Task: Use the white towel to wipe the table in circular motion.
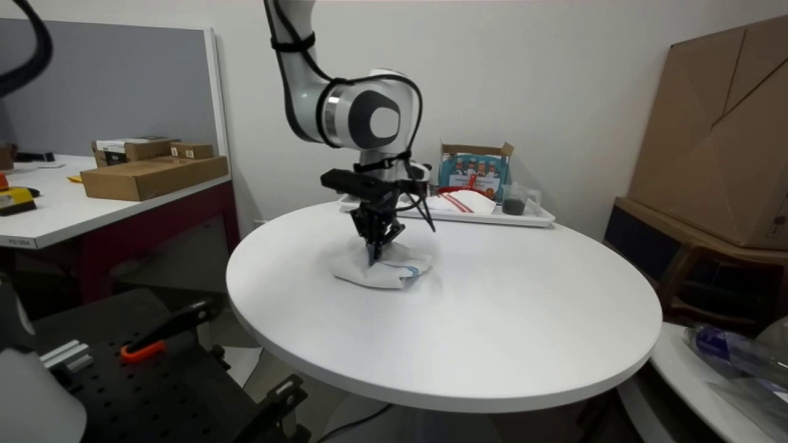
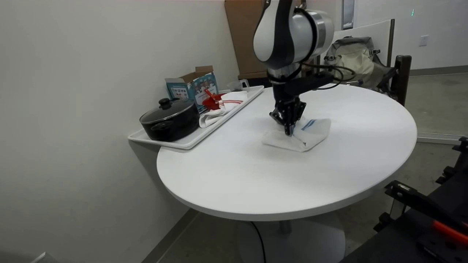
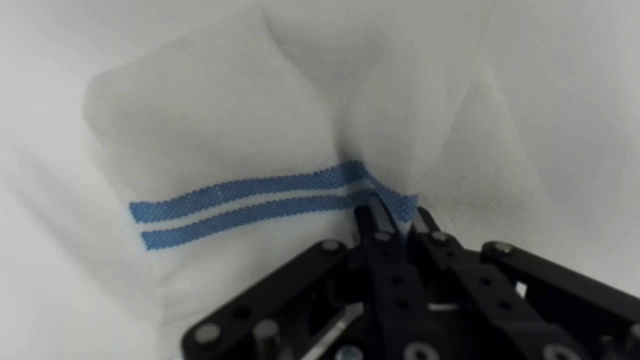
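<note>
The white towel with blue stripes (image 1: 388, 275) lies crumpled and partly folded on the round white table (image 1: 492, 320). The towel (image 2: 317, 132) and the table (image 2: 234, 182) show in both exterior views. My gripper (image 1: 374, 261) points down at the towel's middle, and it also shows there in an exterior view (image 2: 289, 133). In the wrist view, the gripper's fingers (image 3: 398, 210) are closed on a pinched fold of the towel (image 3: 215, 130) at the blue stripes. The rest of the towel lies bunched and folded around the fingertips, resting on the table.
A white tray (image 1: 523, 219) stands at the table's edge by the wall. It holds a black pot (image 2: 170, 122), a red-striped cloth (image 2: 234, 100), a red utensil and bowl (image 2: 214, 101), a blue box (image 1: 471, 172) and a clear cup (image 1: 514, 200).
</note>
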